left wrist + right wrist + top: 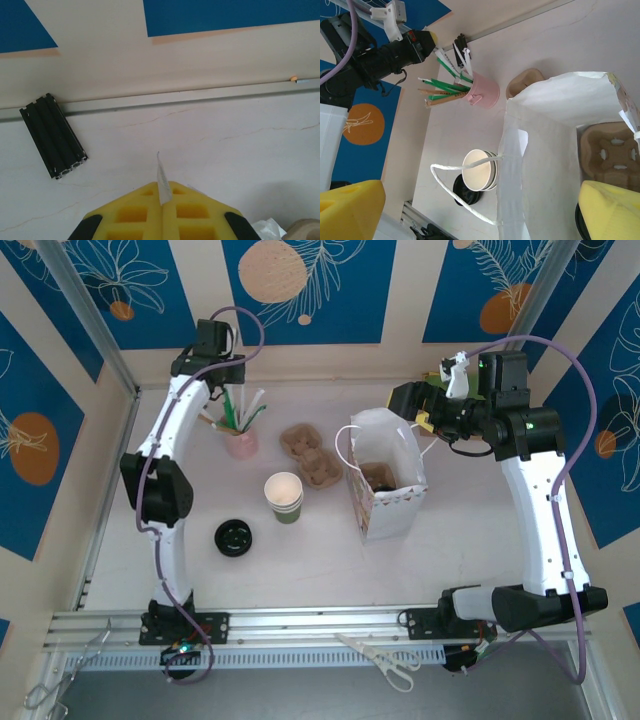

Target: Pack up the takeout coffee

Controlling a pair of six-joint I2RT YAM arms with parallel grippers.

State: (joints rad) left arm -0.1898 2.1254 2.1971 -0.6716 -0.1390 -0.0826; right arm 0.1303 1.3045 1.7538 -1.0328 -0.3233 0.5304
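The white paper bag (392, 508) stands open right of centre, and my right gripper (422, 400) hovers open over its back rim. In the right wrist view the yellow fingers (350, 210) straddle the bag (540, 160), with nothing between them. A brown cardboard carrier (615, 150) lies inside the bag. Beside it a black curved edge (577, 222) shows; I cannot tell whether it is the takeout coffee's lid. My left gripper (162, 187) is at the back left (222, 368), shut on a thin white paper-wrapped straw (161, 177).
A stack of lidless green cups (284, 496) and a lone black lid (233, 537) sit left of the bag. Behind them are a pink cup of straws (240, 440) and a cardboard carrier (310, 455). Scissors (385, 660) lie on the front rail. A black bar (52, 135) lies by the back wall.
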